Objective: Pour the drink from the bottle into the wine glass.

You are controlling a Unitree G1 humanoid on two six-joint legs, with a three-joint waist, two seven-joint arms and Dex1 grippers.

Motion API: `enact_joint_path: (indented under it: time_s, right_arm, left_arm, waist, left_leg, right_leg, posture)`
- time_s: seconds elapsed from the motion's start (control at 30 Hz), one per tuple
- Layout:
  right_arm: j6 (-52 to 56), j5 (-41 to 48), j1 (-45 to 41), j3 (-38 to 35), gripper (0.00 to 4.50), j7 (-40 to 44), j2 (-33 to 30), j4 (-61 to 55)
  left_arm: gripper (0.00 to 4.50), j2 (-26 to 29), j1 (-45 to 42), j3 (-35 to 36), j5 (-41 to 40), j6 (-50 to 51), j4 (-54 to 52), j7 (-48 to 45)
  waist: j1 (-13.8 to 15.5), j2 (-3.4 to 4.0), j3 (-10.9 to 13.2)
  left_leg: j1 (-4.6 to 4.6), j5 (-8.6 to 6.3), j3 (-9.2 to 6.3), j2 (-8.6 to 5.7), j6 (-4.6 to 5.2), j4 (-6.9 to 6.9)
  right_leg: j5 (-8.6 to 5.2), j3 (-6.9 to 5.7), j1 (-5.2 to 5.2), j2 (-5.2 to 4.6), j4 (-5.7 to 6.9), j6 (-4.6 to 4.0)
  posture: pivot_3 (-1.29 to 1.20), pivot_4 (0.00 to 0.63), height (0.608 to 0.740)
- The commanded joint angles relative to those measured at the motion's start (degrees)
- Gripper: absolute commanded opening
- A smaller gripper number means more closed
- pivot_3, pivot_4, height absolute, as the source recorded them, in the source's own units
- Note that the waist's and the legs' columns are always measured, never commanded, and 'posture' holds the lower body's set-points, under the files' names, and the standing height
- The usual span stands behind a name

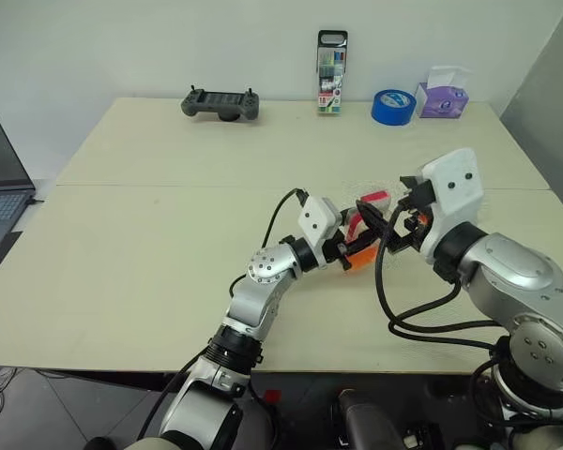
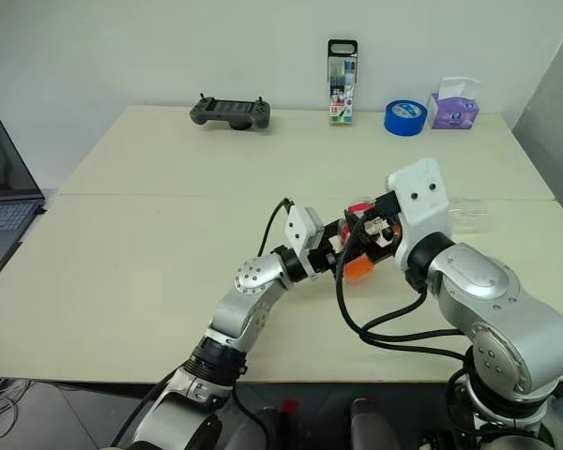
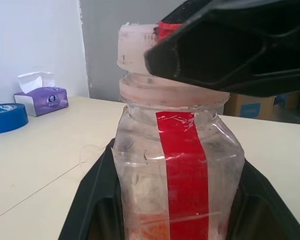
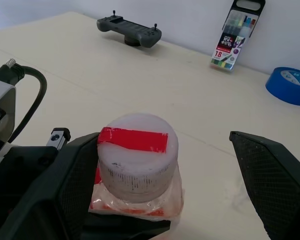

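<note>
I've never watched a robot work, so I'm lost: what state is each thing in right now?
bottle: upright, cap on, a little drink at the bottom
left gripper: shut on the bottle
right gripper: open around the cap, not gripping
wine glass: lying on the table, empty

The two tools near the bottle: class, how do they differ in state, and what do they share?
The left tool is shut on the bottle, clamping its body; the right tool stands open, its fingers either side of the cap and holding nothing. The left tool grips from the side; the right faces the cap's top. Both have black fingers.
</note>
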Motion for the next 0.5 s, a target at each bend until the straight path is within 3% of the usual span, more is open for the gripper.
enact_joint_path:
  time_s: [0.03,0.5]
  right_arm:
    - [1.08,-0.14,-0.71,-3.33,4.30,-0.71,1.66,-4.56]
    - [4.24,-1.93,-3.33,0.62,4.30,-4.66,8.41,-4.15]
  left_arm:
    - [1.78,-0.09,-1.35,1.33,-0.75,-1.46,-2.46,-0.15]
    - [1.78,-0.29,-1.18,1.56,-0.55,-1.49,-2.40,-0.07]
  waist:
    - [0.00,0.00,0.00]
    - [-0.03,0.00,0.00]
  left_leg:
    - [0.00,0.00,0.00,0.00,0.00,0.00]
    - [0.00,0.00,-0.03,0.01,0.00,-0.01]
  right_leg:
    - [0.00,-0.01,0.00,0.00,0.00,0.00]
    - [0.01,0.01,-0.01,0.00,-0.01,-0.02]
  posture:
    - [0.00,0.150,0.740]
    - [0.00,0.150,0.740]
